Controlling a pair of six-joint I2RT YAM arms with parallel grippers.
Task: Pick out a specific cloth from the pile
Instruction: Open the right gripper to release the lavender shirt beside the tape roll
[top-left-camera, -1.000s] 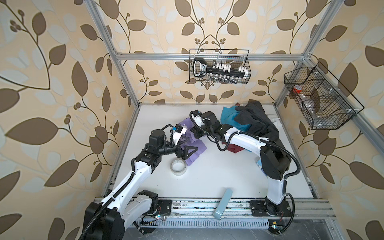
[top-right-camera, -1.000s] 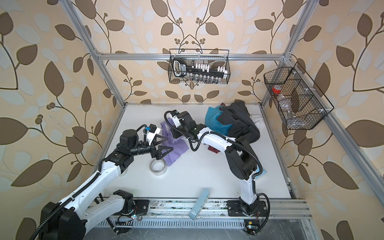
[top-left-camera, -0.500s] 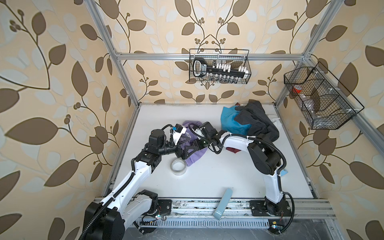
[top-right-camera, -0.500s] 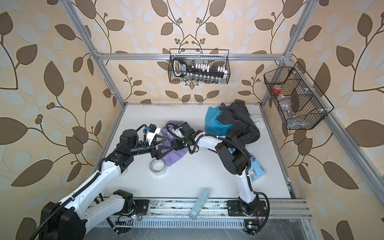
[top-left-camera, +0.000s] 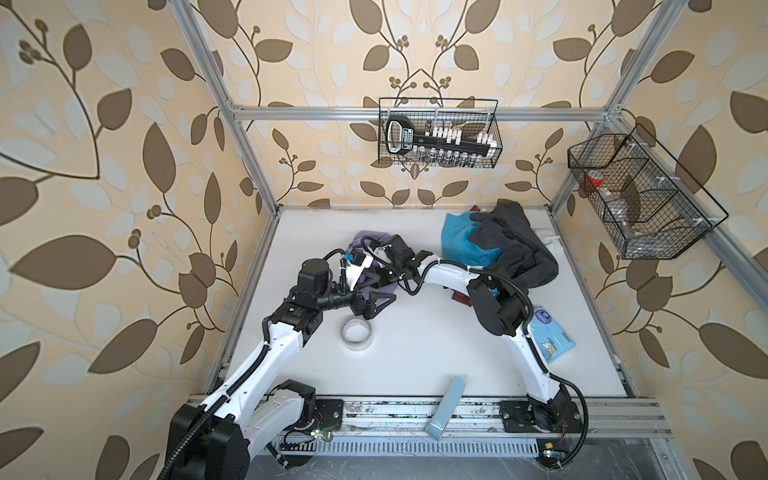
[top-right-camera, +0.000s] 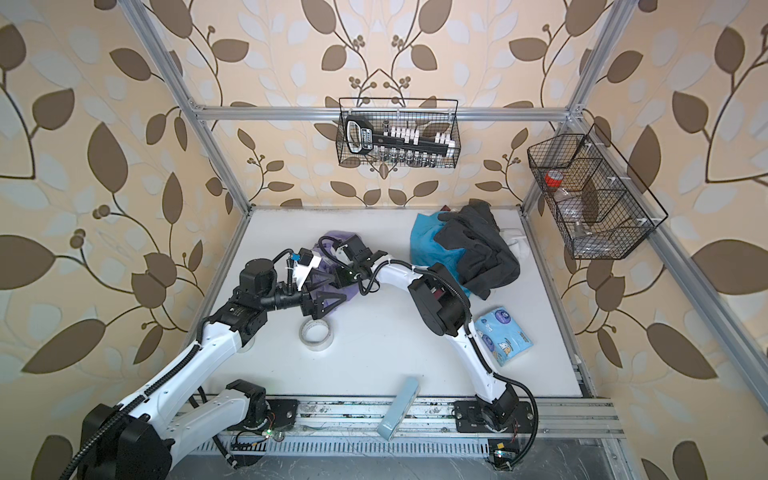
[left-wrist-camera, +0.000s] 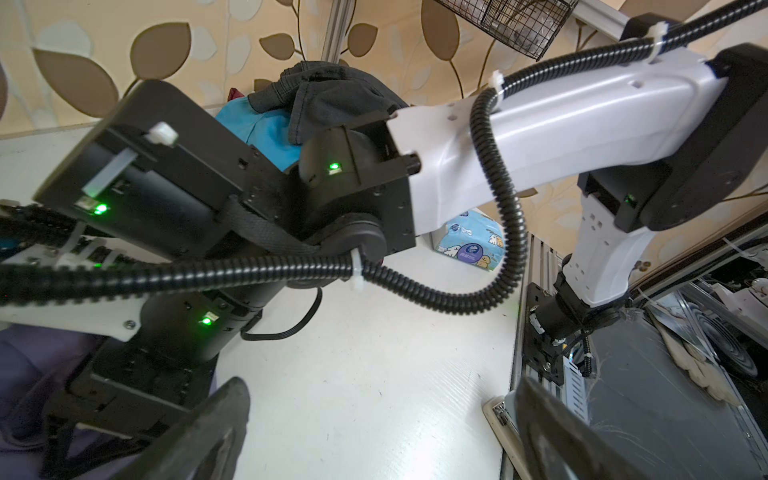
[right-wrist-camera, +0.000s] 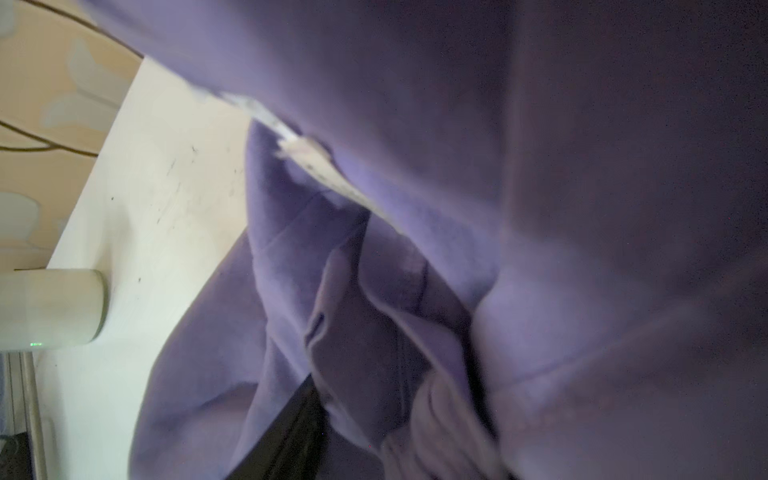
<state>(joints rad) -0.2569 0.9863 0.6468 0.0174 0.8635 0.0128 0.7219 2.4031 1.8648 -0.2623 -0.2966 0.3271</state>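
Note:
The cloth (top-left-camera: 365, 242) (top-right-camera: 338, 239), a lavender shirt, lies crumpled on the white table left of the middle, apart from the pile (top-left-camera: 507, 249) (top-right-camera: 473, 249) of dark grey and teal garments at the back right. My right gripper (top-left-camera: 374, 277) (top-right-camera: 338, 276) is pushed down into the cloth. The right wrist view is filled with lavender folds (right-wrist-camera: 415, 208) and a white label (right-wrist-camera: 307, 158); one dark finger (right-wrist-camera: 286, 432) shows off to the side, and the jaws stand apart with fabric between them. My left gripper (top-left-camera: 376, 299) (top-right-camera: 326, 299) (left-wrist-camera: 380, 415) hangs open at the cloth's near edge, with nothing between its fingers.
A tape roll (top-left-camera: 356, 332) (top-right-camera: 316, 332) lies just in front of the left gripper. A blue tissue pack (top-left-camera: 550, 338) sits beside the right arm. A light blue box (top-left-camera: 446, 409) leans over the table's front rail. Wire baskets (top-left-camera: 438, 133) (top-left-camera: 640, 199) hang on the walls.
My right arm has swung left and its gripper has come down into the lavender cloth, close to the left gripper. The left arm has stayed still.

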